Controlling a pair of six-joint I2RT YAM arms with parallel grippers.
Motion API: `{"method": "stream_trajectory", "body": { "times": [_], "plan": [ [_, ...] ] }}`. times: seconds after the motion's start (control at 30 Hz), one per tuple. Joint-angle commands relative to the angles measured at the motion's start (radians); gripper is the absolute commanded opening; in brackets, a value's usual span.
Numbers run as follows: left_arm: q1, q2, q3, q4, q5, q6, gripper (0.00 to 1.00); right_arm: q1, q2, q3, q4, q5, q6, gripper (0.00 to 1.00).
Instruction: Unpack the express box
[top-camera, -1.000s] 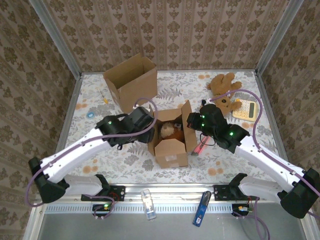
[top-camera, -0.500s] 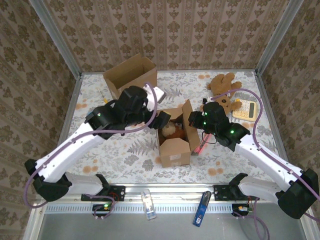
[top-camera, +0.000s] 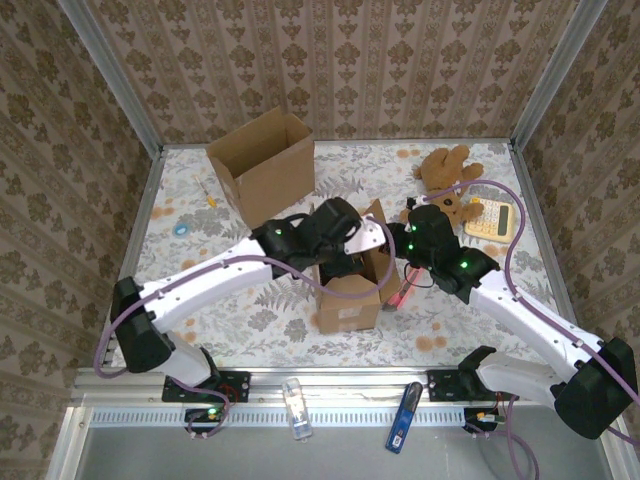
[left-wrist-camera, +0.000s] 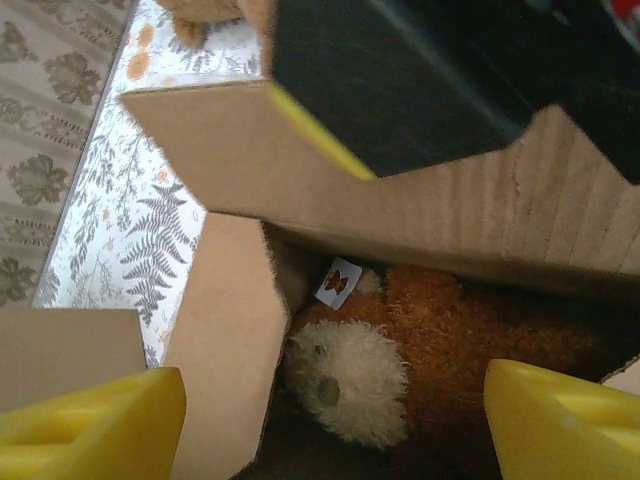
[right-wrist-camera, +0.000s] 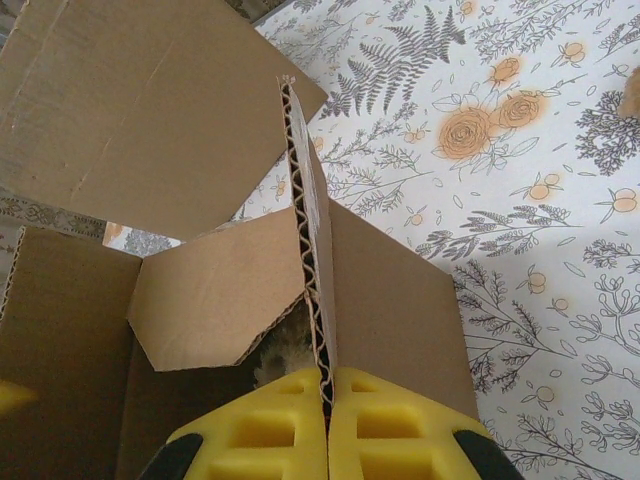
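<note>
We see the express box (top-camera: 350, 305) at the middle of the worktop (top-camera: 260, 325), a brown plush bear (left-wrist-camera: 400, 340) lying inside. Our right hand (right-wrist-camera: 327, 425) is clamped on its side flap (right-wrist-camera: 310, 250); our left hand (left-wrist-camera: 330, 425) hangs over the opening, fingers apart.

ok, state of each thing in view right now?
express box, open, flaps up
box flap, upright, pinched by right gripper
plush toy, inside express box, not yet out
left gripper, open, over the plush toy
right gripper, shut on box flap
back box, open
</note>
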Motion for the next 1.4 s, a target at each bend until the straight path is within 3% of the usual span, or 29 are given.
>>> {"method": "stream_trajectory", "body": {
  "times": [0.0,0.17,0.5,0.7,1.07,1.23,1.27,1.3,1.37],
  "plan": [
    [-0.004,0.038,-0.007,0.008,-0.096,0.084,0.75,-0.009,-0.023,-0.014,0.011,-0.018,0.019,0.0],
    [0.021,0.105,-0.006,-0.017,-0.139,0.074,0.73,-0.015,-0.03,-0.02,0.01,-0.024,0.019,0.0],
    [0.107,0.161,0.007,0.0,-0.118,-0.012,0.71,-0.019,-0.033,-0.025,0.005,-0.029,0.018,0.0],
    [0.166,0.109,0.004,0.027,-0.031,-0.092,0.78,-0.024,-0.034,-0.025,0.003,-0.033,0.015,0.0],
    [0.176,0.147,-0.005,0.069,-0.092,-0.057,0.77,-0.025,-0.031,-0.023,0.002,-0.039,0.015,0.0],
    [0.171,0.125,-0.024,0.112,-0.131,-0.049,0.6,-0.027,-0.031,-0.023,0.003,-0.041,0.015,0.0],
    [0.17,0.119,-0.023,0.116,-0.135,-0.047,0.51,-0.028,-0.03,-0.023,0.005,-0.043,0.016,0.0],
    [0.169,0.112,-0.023,0.121,-0.142,-0.047,0.32,-0.027,-0.03,-0.024,0.006,-0.042,0.016,0.0],
    [0.169,0.101,-0.022,0.126,-0.144,-0.043,0.22,-0.028,-0.03,-0.027,0.008,-0.043,0.016,0.0]
  ]
}}
